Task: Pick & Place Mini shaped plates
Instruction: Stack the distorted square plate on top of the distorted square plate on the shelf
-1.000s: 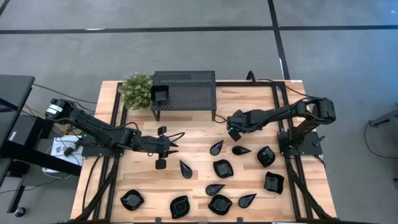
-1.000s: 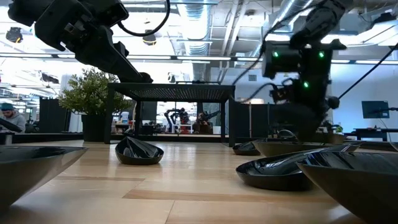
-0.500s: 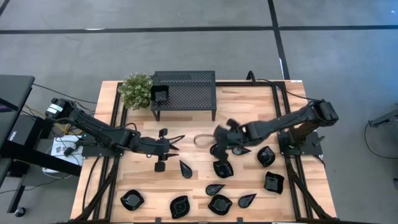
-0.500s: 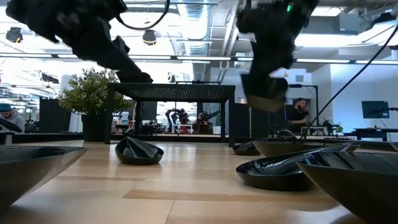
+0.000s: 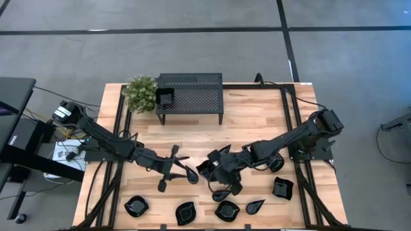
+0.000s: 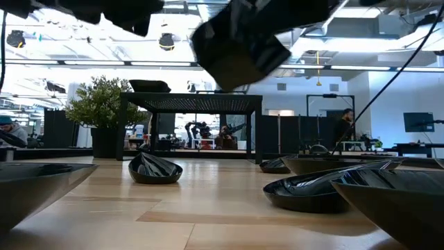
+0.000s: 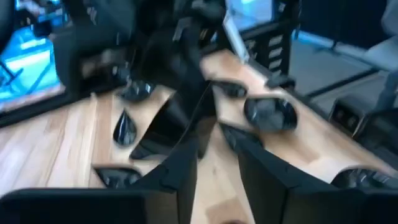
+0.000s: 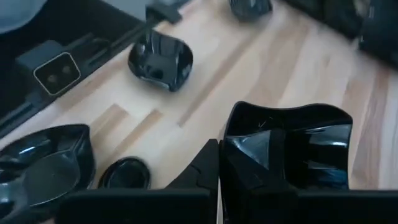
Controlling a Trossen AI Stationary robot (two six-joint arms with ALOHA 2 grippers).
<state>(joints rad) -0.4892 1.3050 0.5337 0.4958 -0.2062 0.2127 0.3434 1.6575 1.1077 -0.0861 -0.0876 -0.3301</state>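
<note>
Plates lie spread out for picking — our right gripper pinches a square plate; our left gripper is spread, empty.

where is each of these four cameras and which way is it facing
High view: above the table, looking straight down; both arms show, the left gripper and the right gripper near mid-table.
Low view: at table-top height, looking level into the room; a blurred arm crosses the top.
Left wrist view: on the left arm, looking past its dark fingers at plates.
Right wrist view: on the right arm; its gripper is shut on a square plate.
Shared: the perforated stand shows in high and low views.
</note>
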